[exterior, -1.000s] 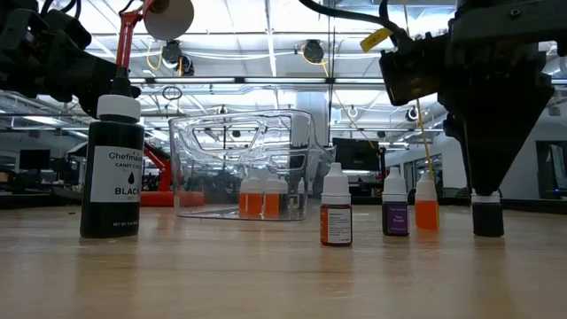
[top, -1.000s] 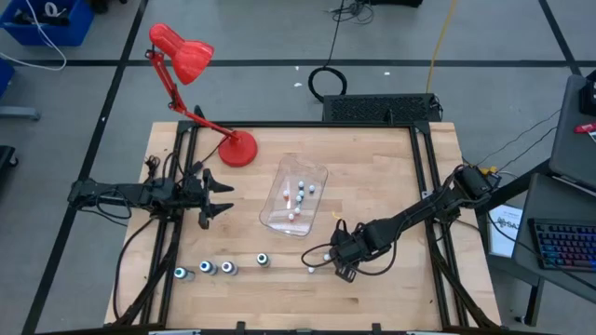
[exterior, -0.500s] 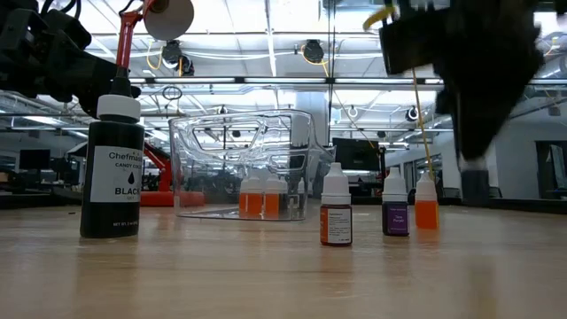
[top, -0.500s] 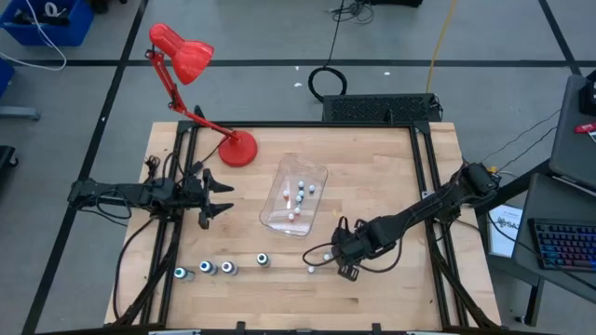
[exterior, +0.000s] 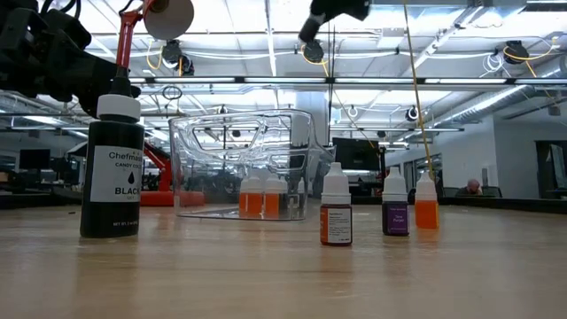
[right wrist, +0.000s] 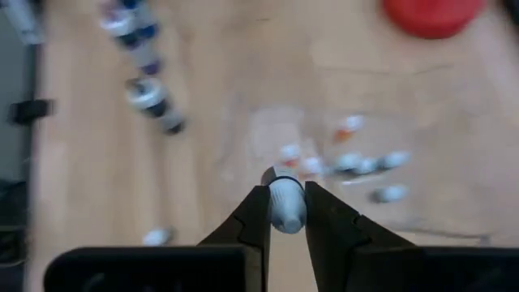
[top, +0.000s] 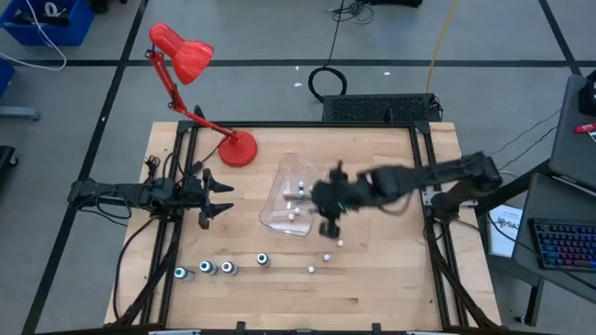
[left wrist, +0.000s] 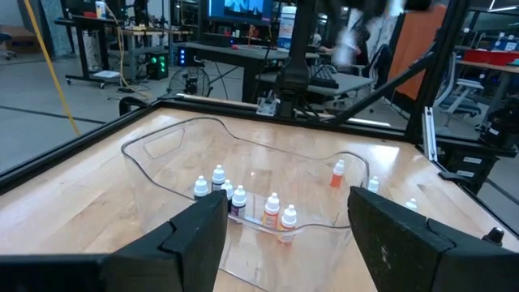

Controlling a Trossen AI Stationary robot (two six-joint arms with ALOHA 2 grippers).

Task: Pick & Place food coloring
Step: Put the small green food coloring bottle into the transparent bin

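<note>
Currently right gripper point(right wrist: 284, 212) was raised off the table, arm stretched leftward over the near-right edge of the clear tub point(top: 317, 175), fingers clamped on a small white-capped bottle point(right wrist: 285, 203). Several bottles sat inside the tub point(left wrist: 272, 209); three small ones stood on the table right of it point(exterior: 336, 206), larger dark ones in a near-left row point(top: 206, 268). Left gripper point(top: 216, 197) waited at left, jaws apart, holding nothing.
</note>
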